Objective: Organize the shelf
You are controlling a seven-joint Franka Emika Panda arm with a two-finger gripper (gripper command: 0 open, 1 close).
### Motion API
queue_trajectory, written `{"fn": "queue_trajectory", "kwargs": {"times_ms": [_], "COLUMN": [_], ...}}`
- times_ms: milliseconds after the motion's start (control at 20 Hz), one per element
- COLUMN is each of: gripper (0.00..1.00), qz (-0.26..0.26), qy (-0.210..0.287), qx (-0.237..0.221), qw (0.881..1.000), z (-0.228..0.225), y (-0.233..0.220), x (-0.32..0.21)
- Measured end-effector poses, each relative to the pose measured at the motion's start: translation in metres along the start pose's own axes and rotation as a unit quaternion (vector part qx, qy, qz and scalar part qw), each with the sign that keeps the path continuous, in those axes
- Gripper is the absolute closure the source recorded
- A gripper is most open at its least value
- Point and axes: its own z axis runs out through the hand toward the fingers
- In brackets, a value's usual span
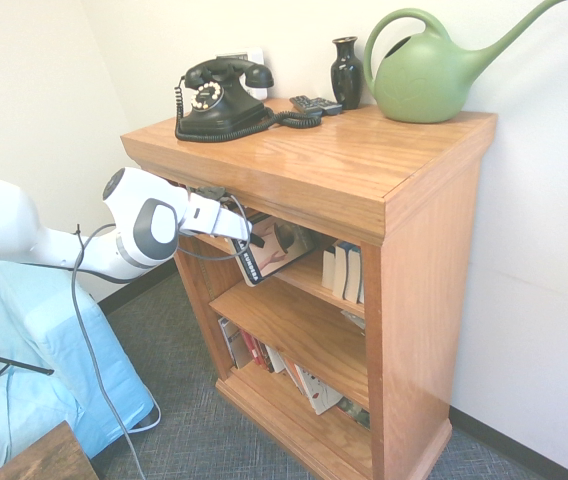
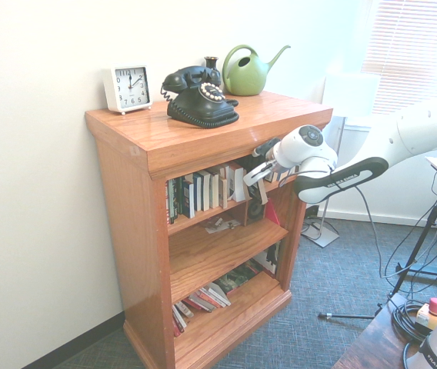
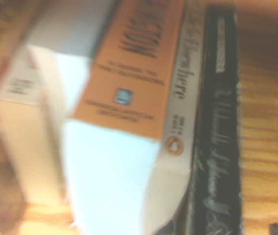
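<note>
The shelf [image 1: 364, 160] [image 2: 265, 111] is an orange-brown oak bookcase with three open tiers. My gripper [image 1: 249, 238] [image 2: 248, 175] reaches into the top tier, right at a book [image 1: 279, 248] with a dark spine that leans tilted there. A row of upright books [image 2: 199, 192] fills the rest of that tier, seen from the other side as pale book edges [image 1: 344, 272]. The wrist view shows spines from close by: an orange one [image 3: 134, 68], a grey one and a black one [image 3: 220, 127] against the wooden board [image 3: 268, 137].
On the top stand a black rotary telephone [image 1: 222, 100], a green watering can [image 1: 424, 75], a dark vase [image 1: 346, 72], a remote [image 1: 316, 104] and a white clock [image 2: 128, 87]. Books [image 2: 203, 298] lean in a row on the bottom tier. A blue-covered piece of furniture [image 1: 34, 350] stands beside the arm.
</note>
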Motion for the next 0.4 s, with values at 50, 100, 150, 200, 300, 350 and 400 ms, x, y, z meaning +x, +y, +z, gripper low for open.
{"fn": "queue_trajectory", "kwargs": {"times_ms": [50,100,150,200,300,350,400], "gripper": [0.0,0.0,0.0,0.0,0.0,0.0,0.0], "qz": [-0.002,-0.002,-0.001,0.0,0.004,0.007,0.011], "qy": [0.0,-0.001,-0.001,-0.002,-0.001,0.0,0.0], "qx": [0.002,0.004,0.004,0.005,0.007,0.008,0.01], "qw": [1.0,1.0,1.0,1.0,1.0,1.0,1.0], "z": [-0.009,-0.017,-0.026,-0.035,-0.053,-0.062,-0.071], "y": [0.0,0.001,0.004,0.007,0.014,0.017,0.021], "x": [-0.004,-0.008,-0.012,-0.016,-0.021,-0.024,-0.027]}}
